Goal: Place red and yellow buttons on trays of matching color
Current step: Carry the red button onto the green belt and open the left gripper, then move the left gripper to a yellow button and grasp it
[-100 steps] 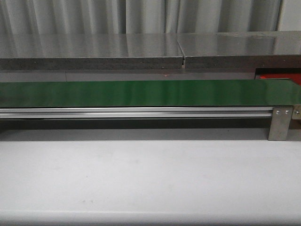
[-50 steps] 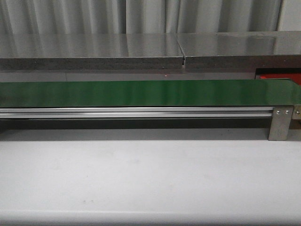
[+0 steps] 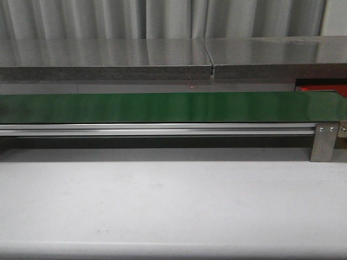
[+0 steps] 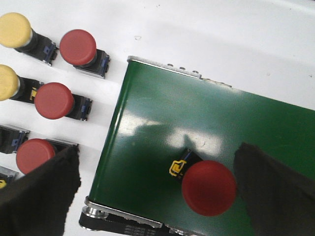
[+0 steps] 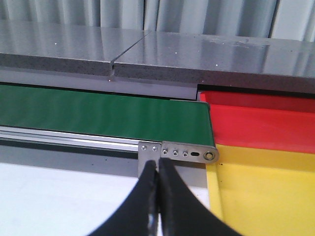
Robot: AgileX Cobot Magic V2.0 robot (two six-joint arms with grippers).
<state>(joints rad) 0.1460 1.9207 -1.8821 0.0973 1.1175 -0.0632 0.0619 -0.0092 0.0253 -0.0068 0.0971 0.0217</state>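
In the left wrist view, the left gripper [image 4: 147, 196] has its two dark fingers [image 4: 37, 196] spread wide, and they hold nothing. Between them a red button [image 4: 208, 188] stands upright on the green conveyor belt [image 4: 162, 128], near the end of the belt; its dark base with a yellow mark shows at about 10 o'clock from the cap. The fingers do not touch it. On the white table [image 4: 221, 39] beside the belt end more buttons lie in rows: three red ones [image 4: 78, 47] [image 4: 54, 101] [image 4: 34, 155] and, farther from the belt, two yellow ones [image 4: 15, 30] [image 4: 7, 82].

In the right wrist view, the right gripper [image 5: 158, 196] has its fingers pressed together, with nothing between them. At about 2 o'clock from it sits the red tray [image 5: 261, 125], and the yellow tray [image 5: 266, 191] is at 3 o'clock, touching the red one. Both trays are at the end of the belt, beside the grey metal bracket [image 5: 177, 153].

In the front view the belt is bare and no gripper shows.
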